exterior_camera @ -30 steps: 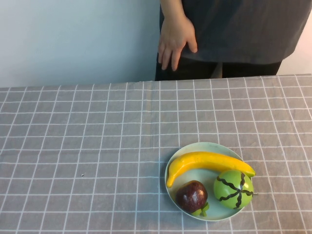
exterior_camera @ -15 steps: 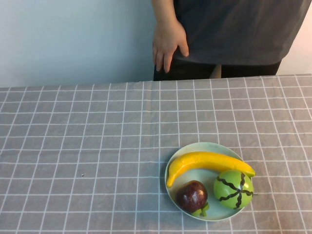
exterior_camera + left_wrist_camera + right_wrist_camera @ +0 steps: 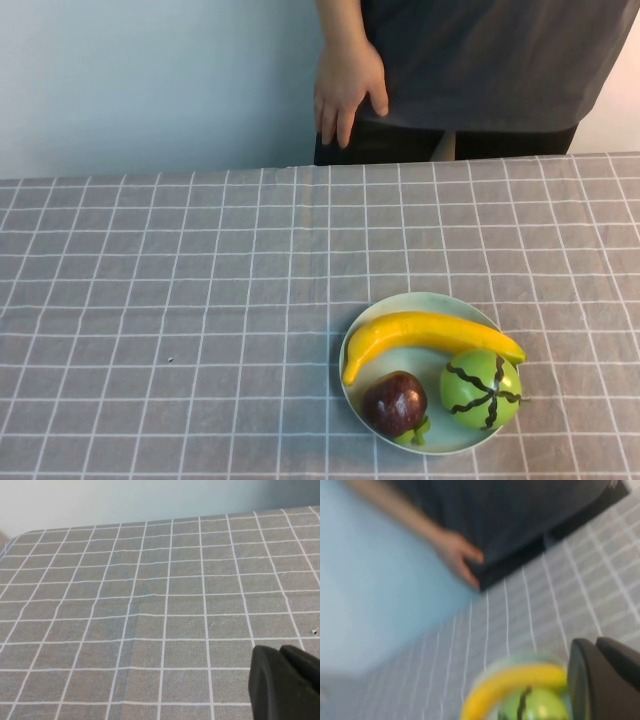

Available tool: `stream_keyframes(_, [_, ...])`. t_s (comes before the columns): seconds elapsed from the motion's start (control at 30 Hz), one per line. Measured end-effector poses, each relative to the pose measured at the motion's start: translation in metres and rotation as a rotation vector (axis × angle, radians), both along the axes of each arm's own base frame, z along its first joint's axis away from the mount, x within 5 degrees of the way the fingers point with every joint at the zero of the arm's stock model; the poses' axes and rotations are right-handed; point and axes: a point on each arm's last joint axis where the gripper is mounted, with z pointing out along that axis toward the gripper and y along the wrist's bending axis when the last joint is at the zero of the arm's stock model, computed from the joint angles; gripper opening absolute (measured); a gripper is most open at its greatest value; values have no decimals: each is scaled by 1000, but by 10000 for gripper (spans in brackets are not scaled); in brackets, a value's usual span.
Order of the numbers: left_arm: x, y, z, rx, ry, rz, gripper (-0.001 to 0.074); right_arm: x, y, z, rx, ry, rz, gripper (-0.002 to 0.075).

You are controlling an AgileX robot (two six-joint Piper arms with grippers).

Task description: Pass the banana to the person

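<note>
Long curved bright-yellow banana (image 3: pixel 428 333) lies across the far half of a round pale-green plate (image 3: pixel 358 335), near-right part of the table covered w/ a grey white-checked cloth (image 3: pixel 180 290). On the same plate, nearer: a dark red apple-like fruit (image 3: pixel 394 403) on the left & a round green fruit w/ dark stripes (image 3: pixel 480 389) on the right, both touching or just beside the banana.

Person in dark grey T-shirt (image 3: pixel 480 60) stands at the far edge, one bare hand (image 3: pixel 346 88) hanging down in front of the body, well apart from the plate.

Left gripper (image 3: pixel 285 685): dark tip over bare cloth, holds nothing; open or shut – cannot tell. Right gripper (image 3: pixel 602 680): beside the plate, above it, nothing in its grasp; how far open – cannot tell.
</note>
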Motion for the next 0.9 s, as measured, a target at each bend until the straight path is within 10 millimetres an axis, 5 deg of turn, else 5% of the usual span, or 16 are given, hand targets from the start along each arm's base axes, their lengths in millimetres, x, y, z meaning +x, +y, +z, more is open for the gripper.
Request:
stream_keyframes(0.23, [0, 0, 0, 0, 0, 0, -4, 45, 3, 68, -430, 435, 268, -2])
stream_keyframes(0.43, [0, 0, 0, 0, 0, 0, -5, 98, 4, 116, -593, 517, 396, -2])
stream_keyframes(0.67, [0, 0, 0, 0, 0, 0, -5, 149, 49, 123, -740, 465, 623, -2])
stream_keyframes(0.9, [0, 0, 0, 0, 0, 0, -4, 185, 121, 90, -1055, 460, 902, 20])
